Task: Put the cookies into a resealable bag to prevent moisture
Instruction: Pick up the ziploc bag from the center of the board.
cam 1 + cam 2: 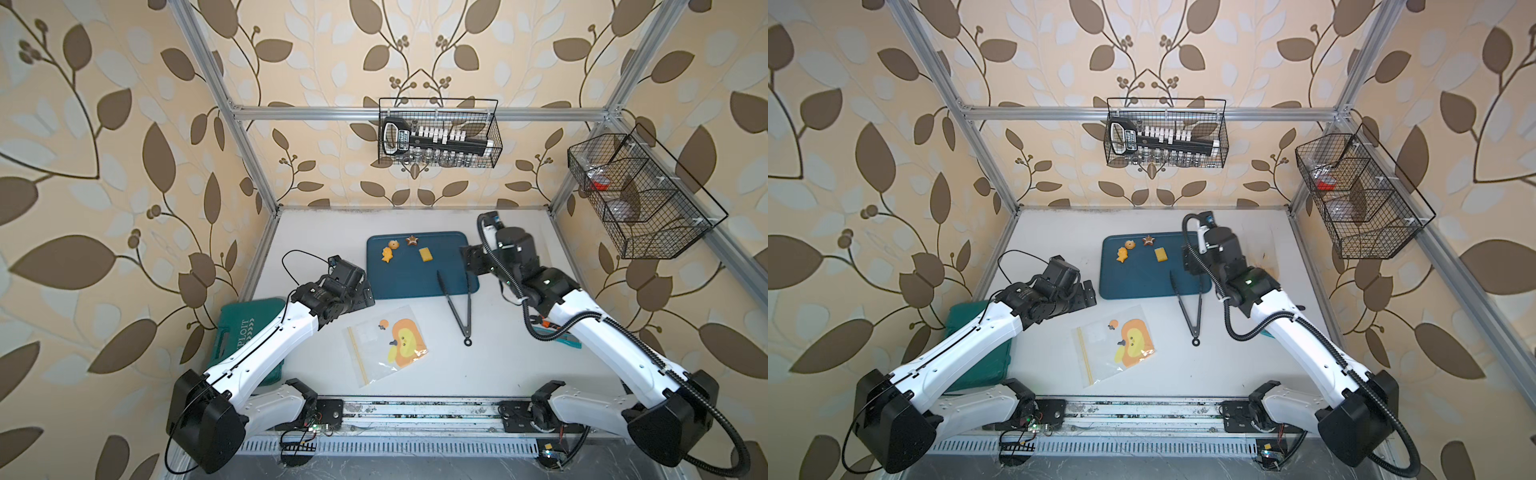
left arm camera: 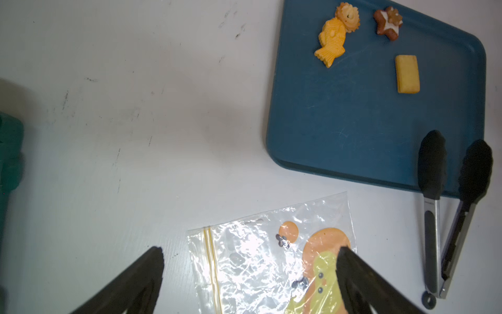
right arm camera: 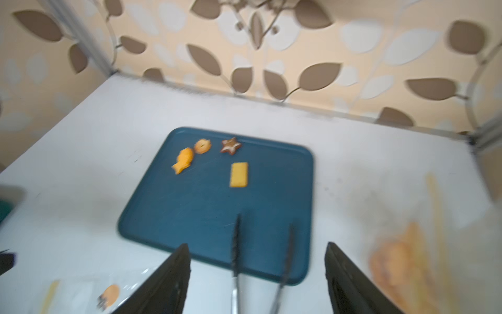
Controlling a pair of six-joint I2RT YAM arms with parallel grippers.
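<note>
Two robot arms over a white desk (image 1: pixel 519 353). Left claw (image 2: pixel 250 252) spread wide, pinching nothing. Directly beneath it, flat on the desk, a clear resealable bag (image 2: pixel 244 271) printed with an orange-yellow cartoon. Ahead of that claw and off to one side, a blue tray (image 2: pixel 353 136). At the tray's far end, well away from both claws, four cookies (image 1: pixel 424 254): fish (image 2: pixel 330 44) touching flower (image 2: pixel 347 16), brown star (image 2: pixel 388 23) near them, yellow bar (image 2: pixel 407 74) a little apart. Right claw (image 3: pixel 257 246) likewise spread and empty, raised beside the tray's edge. Just ahead of it, black tongs (image 2: pixel 432 163), tips resting on the tray, handles out on the desk.
</note>
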